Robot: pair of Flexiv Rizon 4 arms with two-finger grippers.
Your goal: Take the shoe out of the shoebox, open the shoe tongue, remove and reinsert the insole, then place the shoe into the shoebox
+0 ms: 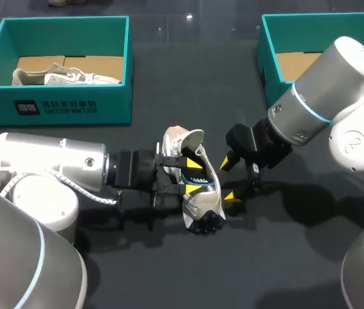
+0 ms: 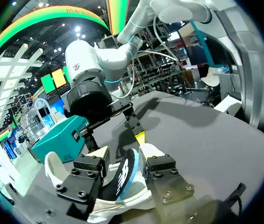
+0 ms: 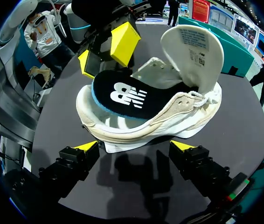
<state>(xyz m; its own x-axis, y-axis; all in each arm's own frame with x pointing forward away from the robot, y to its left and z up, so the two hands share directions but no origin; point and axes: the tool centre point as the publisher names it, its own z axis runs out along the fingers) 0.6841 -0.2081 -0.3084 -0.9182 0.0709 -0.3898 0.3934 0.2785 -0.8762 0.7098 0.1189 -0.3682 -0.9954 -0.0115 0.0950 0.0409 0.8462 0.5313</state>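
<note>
On surface, straddling dark insole half out of cream sneaker with left pincer, grip impossible to tell; holding right pincer spread open, empty, beside sneaker.

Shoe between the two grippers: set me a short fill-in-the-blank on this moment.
1. The insole sticking partly out of the shoe is coloured ___.
2. The right gripper, with the shoe ahead of it, is ___.
3. In the head view, the left shoebox holds a second ___.

Missing words: black; open; shoe.
</note>
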